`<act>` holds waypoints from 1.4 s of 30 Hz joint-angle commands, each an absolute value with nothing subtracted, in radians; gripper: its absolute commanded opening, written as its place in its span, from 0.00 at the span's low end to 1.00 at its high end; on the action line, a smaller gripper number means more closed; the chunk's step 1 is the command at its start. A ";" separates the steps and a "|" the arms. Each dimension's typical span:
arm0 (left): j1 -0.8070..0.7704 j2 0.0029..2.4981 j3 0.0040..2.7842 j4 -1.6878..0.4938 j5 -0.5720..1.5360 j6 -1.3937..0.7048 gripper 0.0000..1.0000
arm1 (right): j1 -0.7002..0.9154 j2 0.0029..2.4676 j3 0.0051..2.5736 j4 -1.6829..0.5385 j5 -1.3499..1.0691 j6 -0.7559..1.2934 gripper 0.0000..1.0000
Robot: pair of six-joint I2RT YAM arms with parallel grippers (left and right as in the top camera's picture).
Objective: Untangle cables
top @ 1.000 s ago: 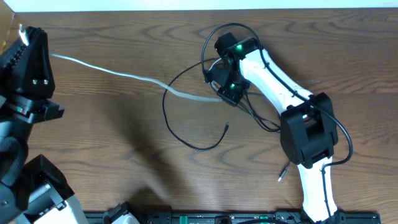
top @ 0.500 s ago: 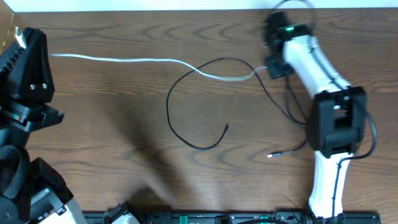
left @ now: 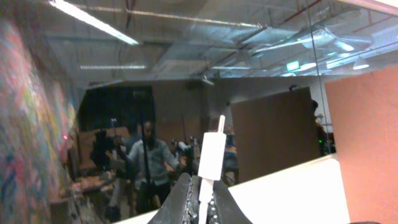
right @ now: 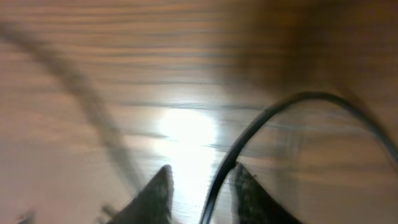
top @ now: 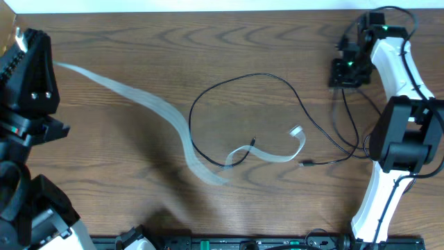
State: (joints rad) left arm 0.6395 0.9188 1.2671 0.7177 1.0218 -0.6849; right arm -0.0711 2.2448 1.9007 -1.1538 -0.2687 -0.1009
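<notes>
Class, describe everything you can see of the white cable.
The white cable is thin and flexible, and it looks like a pale blurred band in the overhead view. At one end, its white plug stands upright, pinched between the left fingers. From there it slants across the wooden table, bends back near the middle, crosses the black cable and ends in a small free tip.

Overhead: evenly lit; I see the thin white cable motion-smeared.
Right wrist: all blurred, glare mid-frame on the brown wooden tabletop.
Left wrist: dim; ceiling strip light at eleven o'clock.

Overhead top-down; R wrist near tabletop
</notes>
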 commanded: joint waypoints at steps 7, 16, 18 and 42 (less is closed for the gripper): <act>0.644 0.971 1.293 0.718 1.160 -0.720 0.07 | 0.098 2.239 1.896 -1.251 -0.548 -0.503 0.99; 0.644 1.024 1.293 0.712 1.311 -0.721 0.07 | 0.329 2.239 1.896 -1.276 -0.488 -0.600 0.99; 0.644 1.036 1.293 0.712 1.345 -0.721 0.07 | 0.366 2.239 1.896 -1.240 -0.371 -0.500 0.99; 0.367 1.299 1.291 0.611 1.438 -0.659 0.07 | 0.504 2.036 1.985 -1.275 -0.693 -0.587 0.99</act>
State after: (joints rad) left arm 0.3733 1.2739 1.2682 0.6029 1.5013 -0.7048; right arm 0.4747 2.1033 1.9587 -1.2514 -0.5446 -0.4362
